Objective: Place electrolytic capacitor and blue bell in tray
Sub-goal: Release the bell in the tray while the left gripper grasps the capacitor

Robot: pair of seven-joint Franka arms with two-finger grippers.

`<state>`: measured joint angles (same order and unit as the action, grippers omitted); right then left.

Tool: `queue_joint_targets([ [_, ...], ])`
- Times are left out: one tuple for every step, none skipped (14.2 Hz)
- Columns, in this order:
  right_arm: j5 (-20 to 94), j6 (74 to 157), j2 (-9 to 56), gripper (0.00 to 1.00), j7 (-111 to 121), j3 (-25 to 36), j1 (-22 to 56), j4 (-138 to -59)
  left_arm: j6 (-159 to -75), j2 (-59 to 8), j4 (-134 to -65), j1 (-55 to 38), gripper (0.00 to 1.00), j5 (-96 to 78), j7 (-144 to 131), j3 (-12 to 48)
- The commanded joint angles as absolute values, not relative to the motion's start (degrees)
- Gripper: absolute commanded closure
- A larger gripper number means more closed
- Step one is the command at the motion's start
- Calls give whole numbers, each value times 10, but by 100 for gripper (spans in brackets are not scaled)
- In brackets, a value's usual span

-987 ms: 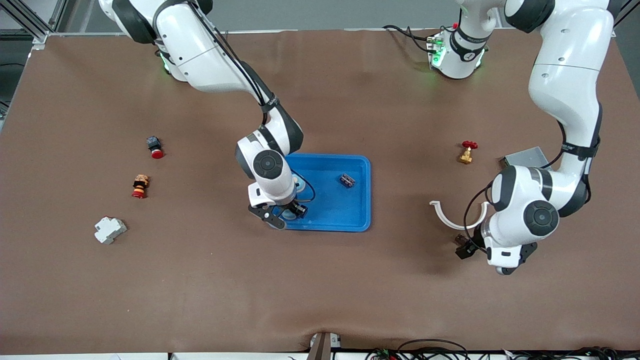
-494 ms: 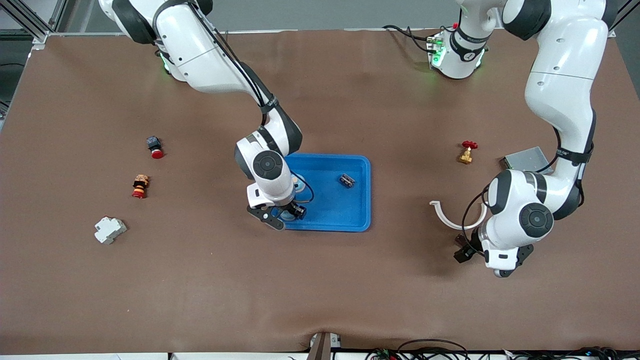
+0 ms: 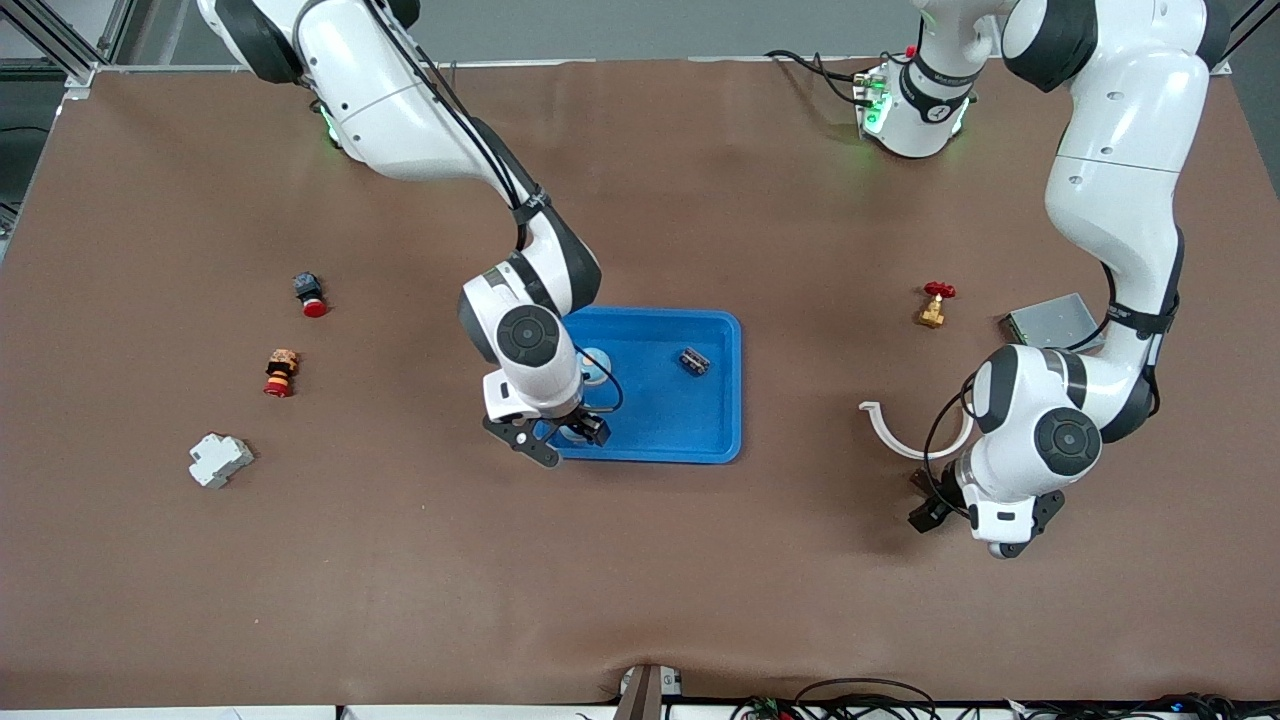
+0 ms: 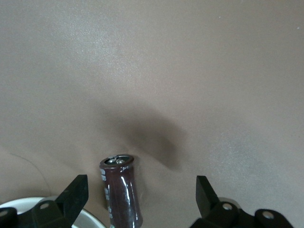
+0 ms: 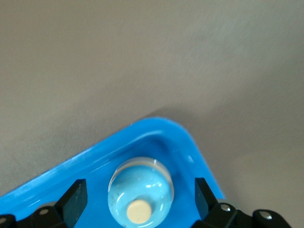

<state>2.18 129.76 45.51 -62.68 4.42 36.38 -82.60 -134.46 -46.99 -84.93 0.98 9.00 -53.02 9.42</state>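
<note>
Both grippers open: right gripper (image 5: 137,197) over blue bell (image 5: 141,198), left gripper (image 4: 142,194) over electrolytic capacitor (image 4: 121,192).

- Setting: robotics lab bench, not a home or shop.
- Two white industrial arms (image 3: 430,130) (image 3: 1120,150) are bolted along one edge of the table (image 3: 640,560), with green status lights at their bases.
- The table is covered in plain brown sheeting; aluminium framing (image 3: 60,45) shows at one corner by the right arm's base.
- Loose cables (image 3: 860,695) run along the edge nearest the front camera.
- Test objects are scattered about: blue tray (image 3: 715,440), circuit breaker (image 3: 219,459), red push button (image 3: 309,294), brass valve (image 3: 934,304), grey metal box (image 3: 1050,318), white curved clip (image 3: 900,436).
</note>
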Motion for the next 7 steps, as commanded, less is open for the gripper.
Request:
queue_joint_targets([
  [14, 1247, 429, 0, -556, 37, 327, -831, -1360, -480, -840, -5, 0, 119, -574, 86],
  [15, 1227, 420, 0, -523, 36, 317, -832, -1361, -480, -841, -7, 0, 126, -591, 86],
  [15, 1216, 413, 0, -499, 37, 308, -835, -1361, -480, -842, -7, 0, 138, -604, 87],
  [15, 1203, 400, 0, -483, 36, 295, -843, -1361, -480, -841, -6, 0, 145, -610, 87],
  [15, 1195, 388, 0, -469, 36, 289, -852, -1361, -480, -841, -6, 8, 145, -611, 87],
  [15, 1192, 372, 0, -448, 37, 279, -864, -1361, -479, -841, -5, 27, 146, -610, 87],
  [15, 1190, 358, 0, -420, 36, 263, -878, -1361, -479, -841, -5, 42, 146, -609, 87],
])
